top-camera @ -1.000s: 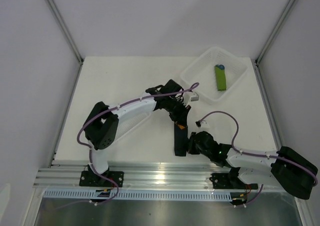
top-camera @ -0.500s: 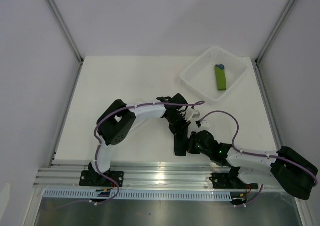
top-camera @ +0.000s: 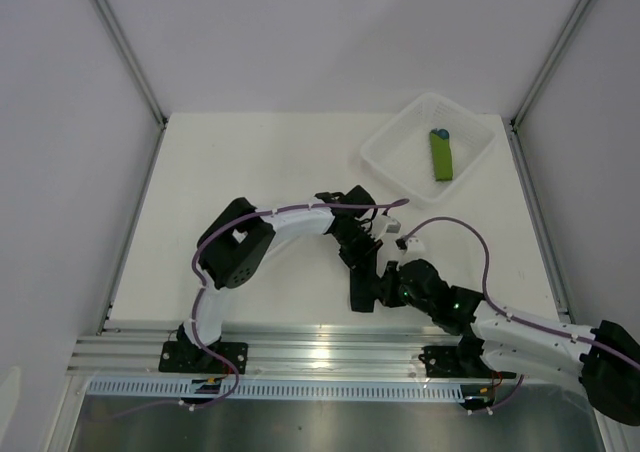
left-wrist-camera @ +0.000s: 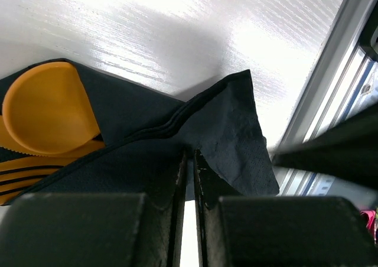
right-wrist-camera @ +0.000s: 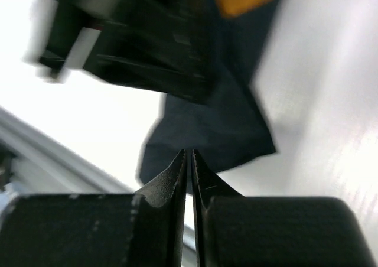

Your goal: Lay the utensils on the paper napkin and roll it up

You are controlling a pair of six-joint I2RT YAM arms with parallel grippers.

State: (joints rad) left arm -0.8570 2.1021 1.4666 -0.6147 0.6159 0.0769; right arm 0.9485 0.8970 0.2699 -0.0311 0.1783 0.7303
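Left hand pinches paper napkin — right hand pressed together, arm now stretched further.

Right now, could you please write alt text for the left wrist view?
The left gripper pinches a fold of the black paper napkin, wrapped over the orange utensils; a spoon bowl and fork tines peek out at left. White table behind, metal rail at right.

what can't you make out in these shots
Left wrist: how many utensils there are; the paper napkin and the frame edge cut them off.
Top external: utensils unseen; the left gripper and right gripper cover much of the napkin.
Right wrist: whether the right jaws pinch the napkin; too blurred.
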